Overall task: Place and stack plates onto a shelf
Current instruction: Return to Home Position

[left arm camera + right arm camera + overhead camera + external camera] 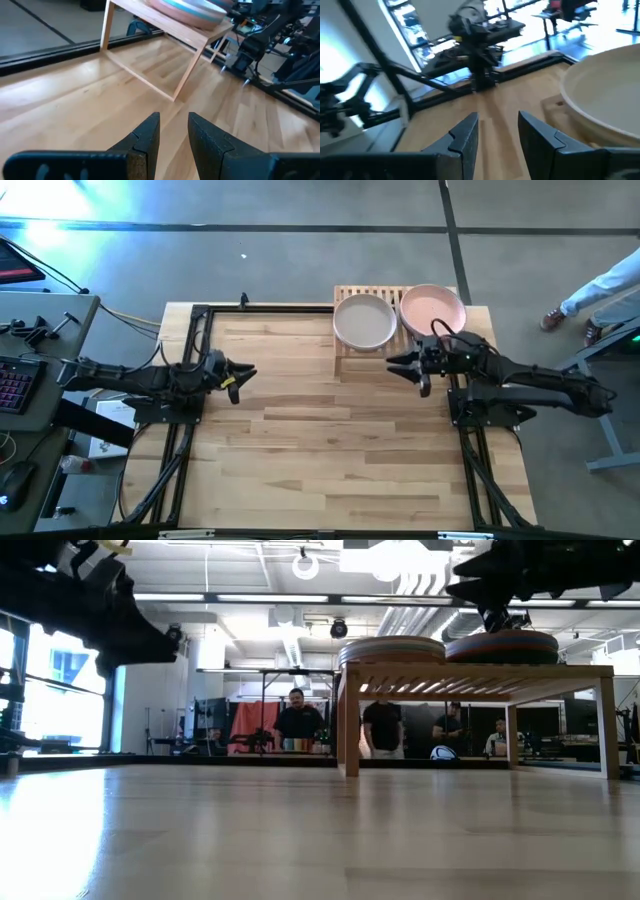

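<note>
plates (365,322) rest on the shelf (346,293), outside the right gripper (497,117), jaws parted.

**Site:** robotics lab in an open industrial hall.

**Evidence:**
- Wooden table (330,460) ringed by a black frame (190,330), carrying two robot arms: left arm (120,375) and right arm (545,385).
- Side desk (50,330) with a backlit keyboard (12,388), a mouse (14,484) and loose cables (130,315).
- Grey concrete floor (300,270) marked with dark lines.
- Bare ceiling with exposed ducts (425,590) and strip lights (200,597).
- Tall windows (60,680) along one side.
- People (297,718) standing among benches and equipment far behind the table.
</note>
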### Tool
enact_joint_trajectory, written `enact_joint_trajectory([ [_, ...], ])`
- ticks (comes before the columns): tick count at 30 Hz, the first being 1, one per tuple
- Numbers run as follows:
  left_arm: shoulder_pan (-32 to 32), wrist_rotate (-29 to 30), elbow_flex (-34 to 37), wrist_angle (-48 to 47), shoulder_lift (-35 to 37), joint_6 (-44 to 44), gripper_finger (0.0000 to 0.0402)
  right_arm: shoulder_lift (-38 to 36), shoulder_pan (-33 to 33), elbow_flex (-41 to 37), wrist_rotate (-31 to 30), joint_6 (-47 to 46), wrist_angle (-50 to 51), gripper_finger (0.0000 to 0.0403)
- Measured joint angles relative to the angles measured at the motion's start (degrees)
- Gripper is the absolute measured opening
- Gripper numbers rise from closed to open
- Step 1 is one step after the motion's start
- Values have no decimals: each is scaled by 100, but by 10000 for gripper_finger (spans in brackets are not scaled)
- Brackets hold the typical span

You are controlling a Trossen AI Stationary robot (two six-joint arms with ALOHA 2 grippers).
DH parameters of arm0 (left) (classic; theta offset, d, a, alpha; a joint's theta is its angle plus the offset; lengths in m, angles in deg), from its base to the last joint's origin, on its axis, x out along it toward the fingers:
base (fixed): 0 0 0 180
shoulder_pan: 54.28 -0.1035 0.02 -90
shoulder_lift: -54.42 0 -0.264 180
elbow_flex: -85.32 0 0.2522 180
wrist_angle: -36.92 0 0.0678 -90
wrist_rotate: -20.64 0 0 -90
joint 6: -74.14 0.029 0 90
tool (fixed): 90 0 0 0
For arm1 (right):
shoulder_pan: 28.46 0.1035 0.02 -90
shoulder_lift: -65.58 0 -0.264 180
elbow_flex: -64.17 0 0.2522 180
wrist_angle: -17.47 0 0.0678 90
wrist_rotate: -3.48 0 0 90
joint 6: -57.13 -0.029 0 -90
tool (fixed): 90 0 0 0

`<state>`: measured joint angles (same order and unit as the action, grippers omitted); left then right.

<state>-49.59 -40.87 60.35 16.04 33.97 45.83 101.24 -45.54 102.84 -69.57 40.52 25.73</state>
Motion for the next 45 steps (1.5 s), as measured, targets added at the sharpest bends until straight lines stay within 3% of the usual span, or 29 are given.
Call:
enact_joint_trajectory([
  [8, 0, -76, 285, 98, 137, 184, 90, -443, 0, -715, 691, -397, -702, 121],
  [25, -2, -283, 619, -234, 133, -487, 90, -841, 0, -2431, 776, -1093, -2831, 121],
  [33, -7, -292, 619, -304, 135, -497, 90, -839, 0, -2433, 857, -1017, -2633, 121],
  [40, -7, -289, 617, -466, 134, 594, 90, -835, 0, -2433, 856, -1144, -2317, 121],
  [45, -4, -275, 617, -468, 135, 841, 90, -837, 0, -2435, 854, -1144, -2146, 121],
])
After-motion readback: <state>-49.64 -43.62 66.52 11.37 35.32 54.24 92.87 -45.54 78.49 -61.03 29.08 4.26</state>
